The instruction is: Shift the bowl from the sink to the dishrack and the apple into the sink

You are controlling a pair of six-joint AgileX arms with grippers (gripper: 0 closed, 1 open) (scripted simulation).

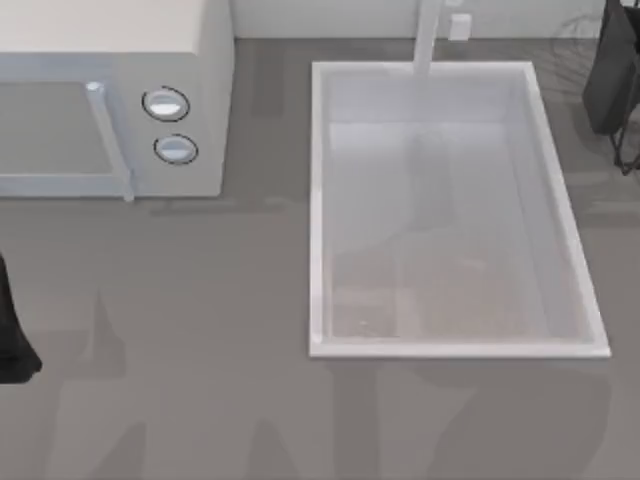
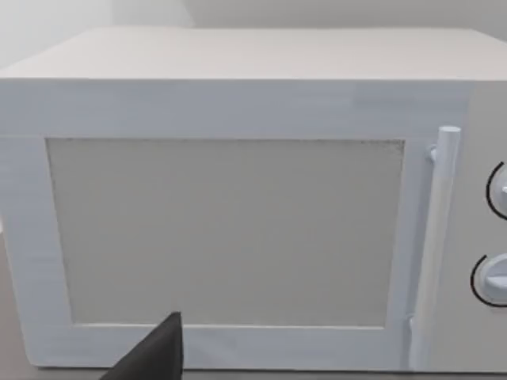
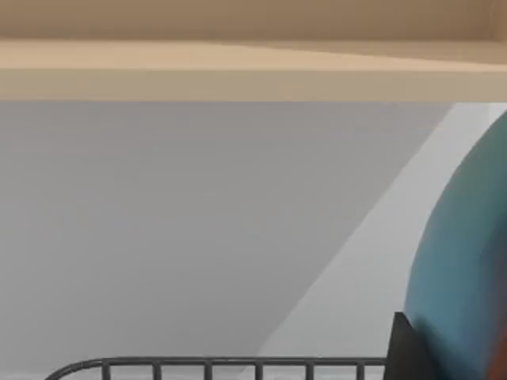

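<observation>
Overhead, a white sink [image 1: 560, 215] sits right of centre on a grey tabletop [image 1: 200, 330], its faucet post [image 1: 427, 38] rising from the far rim. The basin holds nothing: no bowl, no apple. A white microwave [image 1: 110, 100] with two round knobs [image 1: 166, 104] stands at the far left. The right arm [image 1: 612, 70] is out of this view; at the far right edge are a dark shape and thin dark wires that look like the dishrack [image 1: 628, 150]. The right wrist view faces a pale wall under a tan ledge, with the bowl [image 3: 467, 269] as a large glossy blue curve close to the camera and a touch of reddish rim at the corner. One dark finger [image 3: 408, 348] of the right claw lies against the bowl, and the dishrack's wire rail [image 3: 214, 364] runs just below. The claw appears clamped on the bowl, though its second finger is hidden. The left arm [image 1: 12, 330] is parked at the near left edge. Its wrist view faces the microwave door [image 2: 226, 229] and handle [image 2: 436, 237], with one dark fingertip [image 2: 162, 348] of the left claw showing, and I cannot tell whether that claw is apart or together. By these signs the bowl is out of the sink and held over the rack but not yet set down. The apple's move is still to do, and its place cannot be made out.
</observation>
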